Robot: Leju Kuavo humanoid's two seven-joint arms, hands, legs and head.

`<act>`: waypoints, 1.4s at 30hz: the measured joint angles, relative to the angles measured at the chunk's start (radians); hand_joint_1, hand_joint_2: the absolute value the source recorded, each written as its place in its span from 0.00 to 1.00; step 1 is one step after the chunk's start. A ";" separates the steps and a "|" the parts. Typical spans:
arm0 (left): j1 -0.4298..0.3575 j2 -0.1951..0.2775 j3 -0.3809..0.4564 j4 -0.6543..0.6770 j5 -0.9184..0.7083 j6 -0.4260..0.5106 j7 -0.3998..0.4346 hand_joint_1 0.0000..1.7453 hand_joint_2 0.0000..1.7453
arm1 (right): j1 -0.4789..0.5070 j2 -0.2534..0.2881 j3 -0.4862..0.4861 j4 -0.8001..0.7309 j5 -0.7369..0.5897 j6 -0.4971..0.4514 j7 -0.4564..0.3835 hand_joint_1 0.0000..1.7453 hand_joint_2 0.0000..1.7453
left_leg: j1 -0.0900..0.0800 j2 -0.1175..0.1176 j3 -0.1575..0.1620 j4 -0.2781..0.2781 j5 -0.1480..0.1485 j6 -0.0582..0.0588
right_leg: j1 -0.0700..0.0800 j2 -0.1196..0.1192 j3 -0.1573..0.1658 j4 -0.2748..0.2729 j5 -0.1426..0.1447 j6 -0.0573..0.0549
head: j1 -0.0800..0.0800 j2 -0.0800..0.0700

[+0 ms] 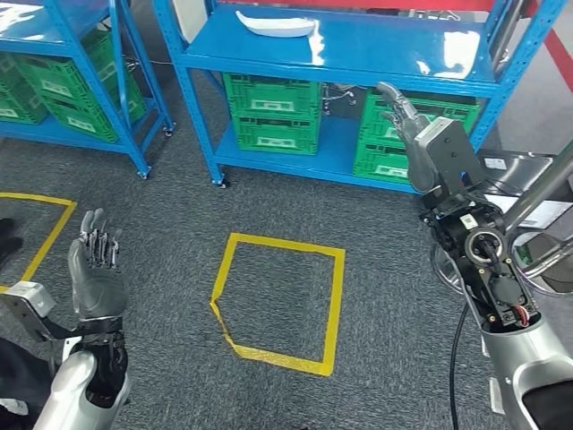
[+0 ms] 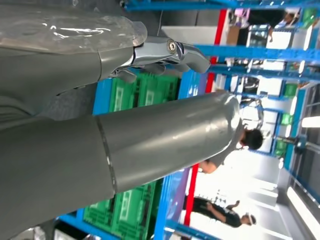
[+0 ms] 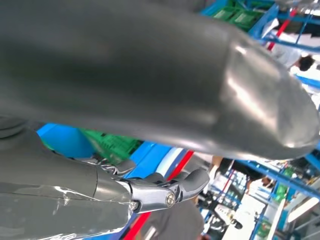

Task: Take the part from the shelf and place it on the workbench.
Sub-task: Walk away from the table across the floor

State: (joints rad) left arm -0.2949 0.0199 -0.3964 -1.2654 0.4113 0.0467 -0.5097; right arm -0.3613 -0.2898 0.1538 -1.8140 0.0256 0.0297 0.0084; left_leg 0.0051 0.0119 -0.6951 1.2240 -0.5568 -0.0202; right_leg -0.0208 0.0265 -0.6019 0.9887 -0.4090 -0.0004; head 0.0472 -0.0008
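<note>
Blue shelf (image 1: 351, 49) carrying white part (image 1: 276, 24), grey carpet below, left hand (image 1: 97, 269) and right hand (image 1: 414, 134) raised, fingers spread, holding nothing

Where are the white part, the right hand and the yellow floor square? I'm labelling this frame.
part (image 1: 276, 24), head view, middle of its white body
right hand (image 1: 404, 121), head view, palm
yellow square (image 1: 284, 243), head view, far tape edge

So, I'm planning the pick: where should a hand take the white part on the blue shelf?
Judging by its pose, grip the white part at its near long edge, coming from the front. It lies flat on the blue shelf, thin and elongated with tapering ends.
</note>
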 joint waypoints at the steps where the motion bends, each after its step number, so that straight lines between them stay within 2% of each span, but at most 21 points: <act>1: 0.002 0.001 0.000 0.001 0.001 0.001 0.000 0.00 0.00 | 0.000 0.001 0.002 0.001 0.000 0.000 0.000 0.00 0.00 | 0.000 -0.003 -0.017 0.031 -0.004 0.001 | 0.001 0.011 -0.001 0.000 0.001 -0.001 | -0.001 0.000; 3: 0.003 0.003 0.000 0.002 0.001 0.004 0.000 0.00 0.00 | -0.001 0.001 0.004 0.003 0.000 0.000 0.000 0.00 0.00 | -0.001 -0.012 0.001 -0.016 0.040 0.012 | 0.004 0.033 -0.002 0.000 0.003 -0.002 | -0.003 0.000; 5: 0.002 0.005 0.000 0.002 0.003 0.006 -0.001 0.00 0.00 | -0.004 0.001 0.005 0.004 0.001 0.000 -0.001 0.00 0.00 | -0.003 -0.055 0.068 -0.156 0.105 0.031 | 0.003 0.054 -0.004 0.000 0.006 0.000 | -0.004 0.000; 7: 0.003 0.006 0.000 0.002 0.007 0.007 -0.002 0.00 0.00 | -0.008 0.002 0.006 0.005 0.003 0.000 -0.001 0.00 0.00 | -0.008 -0.089 0.110 -0.245 0.133 0.043 | -0.001 0.074 -0.009 0.000 0.010 0.008 | -0.004 0.000; 10: 0.003 0.005 0.000 0.001 0.008 0.008 -0.003 0.00 0.00 | -0.008 0.002 0.006 0.006 0.003 -0.001 -0.002 0.00 0.00 | -0.011 -0.063 0.121 -0.271 0.140 0.045 | -0.005 0.096 -0.017 -0.004 0.016 0.026 | -0.006 0.000; 12: 0.003 0.004 0.000 0.001 0.008 0.008 -0.004 0.00 0.00 | -0.011 0.002 0.005 0.006 0.003 -0.001 -0.002 0.00 0.00 | -0.006 -0.038 0.130 -0.292 0.149 0.050 | 0.000 0.058 -0.036 0.035 -0.014 0.036 | 0.001 0.000; 15: 0.006 0.003 0.000 0.001 0.008 0.008 -0.004 0.00 0.00 | -0.013 0.002 0.006 0.007 0.003 -0.001 -0.002 0.00 0.00 | -0.004 -0.002 0.134 -0.301 0.153 0.057 | -0.001 -0.005 -0.113 0.211 -0.107 0.047 | 0.013 0.000; 17: 0.010 0.004 0.000 0.001 0.009 0.009 -0.004 0.00 0.00 | -0.011 0.002 0.007 0.010 0.003 -0.001 -0.002 0.00 0.00 | -0.003 0.021 0.133 -0.300 0.151 0.055 | -0.007 -0.017 -0.127 0.257 -0.112 0.054 | 0.017 0.000; 20: 0.011 0.003 0.000 0.001 0.010 0.010 -0.004 0.00 0.00 | -0.012 0.002 0.007 0.011 0.003 -0.001 -0.001 0.00 0.00 | 0.000 0.051 0.132 -0.285 0.140 0.040 | -0.009 -0.060 -0.033 0.095 -0.033 0.065 | 0.026 0.000; 21: 0.011 0.003 0.000 0.001 0.011 0.011 -0.004 0.00 0.00 | -0.013 0.002 0.007 0.011 0.003 -0.001 -0.001 0.00 0.00 | -0.002 0.059 0.130 -0.275 0.135 0.033 | -0.008 -0.075 -0.006 0.043 -0.017 0.062 | 0.030 0.000; 23: 0.012 0.003 0.000 0.001 0.014 0.015 -0.004 0.00 0.00 | -0.013 0.002 0.008 0.011 0.001 0.000 0.001 0.00 0.00 | -0.009 0.075 0.127 -0.264 0.129 0.022 | -0.004 -0.084 0.008 0.006 -0.016 0.047 | 0.028 0.000; 25: 0.013 0.002 -0.001 0.001 0.016 0.016 -0.004 0.00 0.00 | -0.012 0.002 0.010 0.011 -0.002 0.001 0.004 0.00 0.00 | -0.008 0.089 0.128 -0.261 0.125 0.015 | -0.005 -0.060 0.003 0.007 -0.013 0.030 | 0.017 0.000; 27: 0.014 0.002 -0.001 0.001 0.017 0.017 -0.005 0.00 0.00 | -0.014 0.002 0.011 0.011 -0.003 0.001 0.007 0.00 0.00 | -0.003 0.059 0.113 -0.217 0.093 0.005 | -0.007 -0.039 0.001 0.005 -0.008 0.019 | 0.010 0.000; 29: 0.018 0.002 -0.001 0.001 0.019 0.018 -0.006 0.00 0.00 | -0.016 0.002 0.013 0.010 -0.003 0.003 0.010 0.00 0.00 | 0.001 0.010 0.060 -0.097 0.027 -0.003 | -0.007 -0.021 -0.001 0.004 -0.004 0.012 | 0.003 0.000; 30: 0.020 0.002 -0.001 0.001 0.019 0.018 -0.006 0.00 0.00 | -0.016 0.002 0.015 0.010 -0.003 0.003 0.012 0.00 0.00 | 0.001 0.000 0.027 -0.028 -0.001 -0.005 | -0.006 -0.011 -0.003 0.004 -0.003 0.010 | 0.000 0.000; 32: 0.027 0.003 -0.001 0.001 0.019 0.018 -0.006 0.00 0.00 | -0.016 0.002 0.019 0.011 -0.003 0.004 0.016 0.00 0.00 | 0.001 -0.005 -0.008 0.035 -0.009 -0.002 | -0.004 0.013 -0.005 0.004 -0.001 0.007 | -0.002 0.000; 34: 0.028 0.003 -0.001 0.002 0.019 0.019 -0.006 0.00 0.00 | -0.017 0.002 0.021 0.010 -0.003 0.005 0.018 0.00 0.00 | 0.000 -0.016 0.027 -0.049 0.050 0.010 | -0.003 0.037 -0.006 0.004 0.001 0.007 | -0.004 0.000; 36: 0.028 0.003 -0.001 0.001 0.019 0.018 -0.006 0.00 0.00 | -0.018 0.002 0.021 0.009 -0.003 0.004 0.019 0.00 0.00 | -0.001 -0.056 0.090 -0.186 0.109 0.029 | -0.002 0.059 -0.007 0.004 0.003 0.010 | -0.005 0.000; 38: 0.027 0.004 -0.001 0.001 0.019 0.018 -0.007 0.00 0.00 | -0.020 0.002 0.021 0.008 -0.003 0.004 0.019 0.00 0.00 | -0.004 -0.078 0.119 -0.250 0.126 0.038 | -0.005 0.078 -0.013 0.003 0.007 0.018 | -0.005 0.000; 40: 0.027 0.002 -0.001 0.001 0.019 0.018 -0.007 0.00 0.00 | -0.021 0.002 0.021 0.007 -0.003 0.005 0.020 0.00 0.00 | -0.005 -0.058 0.123 -0.262 0.129 0.038 | -0.006 0.096 -0.017 -0.003 0.014 0.031 | -0.006 0.000; 42: 0.026 0.000 -0.001 0.001 0.020 0.018 -0.008 0.00 0.00 | -0.021 0.000 0.021 0.006 -0.003 0.004 0.020 0.00 0.00 | 0.000 -0.037 0.130 -0.281 0.138 0.044 | -0.002 0.069 -0.028 0.014 -0.001 0.040 | -0.001 0.000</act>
State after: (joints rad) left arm -0.2688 0.0197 -0.3975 -1.2642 0.4315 0.0645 -0.5176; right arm -0.3822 -0.2894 0.1744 -1.8085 0.0229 0.0337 0.0285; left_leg 0.0055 -0.0248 -0.5650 0.9432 -0.4189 0.0236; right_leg -0.0228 0.0954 -0.6295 1.0022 -0.4099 0.0400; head 0.0464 -0.0008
